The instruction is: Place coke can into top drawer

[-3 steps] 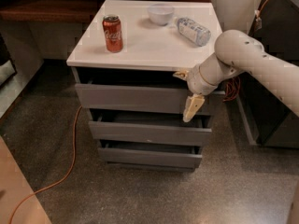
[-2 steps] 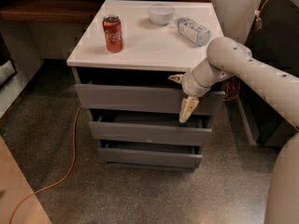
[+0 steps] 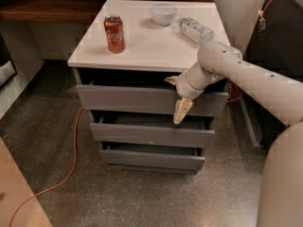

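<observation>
The coke can (image 3: 114,33) stands upright on the left part of the cabinet's white top (image 3: 147,46). The top drawer (image 3: 123,98) is the uppermost grey front, with a dark gap above its upper edge. My gripper (image 3: 176,96) is at the right part of that drawer front, open. One finger (image 3: 170,79) sits at the front's upper edge and the other finger (image 3: 182,111) hangs down in front of it. The gripper holds nothing and is far to the right of the can.
A white bowl (image 3: 163,13) and a clear plastic bottle (image 3: 196,30) lie at the back right of the top. Two narrower grey drawers (image 3: 151,135) are below. An orange cable (image 3: 71,160) runs over the floor on the left. A wooden shelf (image 3: 47,8) is at back left.
My arm and gripper have shifted a little to the left along the top drawer's front. The can, bowl and bottle have not moved.
</observation>
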`<state>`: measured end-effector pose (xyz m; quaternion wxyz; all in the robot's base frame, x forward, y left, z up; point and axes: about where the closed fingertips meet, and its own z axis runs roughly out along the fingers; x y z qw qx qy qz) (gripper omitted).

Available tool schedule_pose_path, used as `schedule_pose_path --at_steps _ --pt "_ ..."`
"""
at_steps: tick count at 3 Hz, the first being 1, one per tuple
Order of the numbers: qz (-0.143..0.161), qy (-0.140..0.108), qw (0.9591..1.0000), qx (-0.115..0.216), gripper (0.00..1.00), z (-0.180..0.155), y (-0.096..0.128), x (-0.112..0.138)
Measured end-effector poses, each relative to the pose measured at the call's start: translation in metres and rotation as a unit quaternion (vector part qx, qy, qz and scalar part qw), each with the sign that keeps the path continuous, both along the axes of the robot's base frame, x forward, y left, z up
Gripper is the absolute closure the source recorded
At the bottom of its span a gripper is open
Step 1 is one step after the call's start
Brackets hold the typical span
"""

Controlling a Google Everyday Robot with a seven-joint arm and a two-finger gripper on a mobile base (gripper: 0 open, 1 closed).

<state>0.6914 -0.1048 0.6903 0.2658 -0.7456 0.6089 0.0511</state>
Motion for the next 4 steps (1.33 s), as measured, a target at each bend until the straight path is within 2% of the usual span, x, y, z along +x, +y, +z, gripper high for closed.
schedule_pose_path --at_steps 1,2,4 --pt "-0.015 0.0 0.9999 -0.004 0.0 -0.006 0.008 0.009" --pt "-0.019 0.005 0.9998 -0.008 0.12 -0.01 0.015 0.01" --pt "-0.01 0.018 0.9996 -0.018 0.6 -0.017 0.02 -0.011"
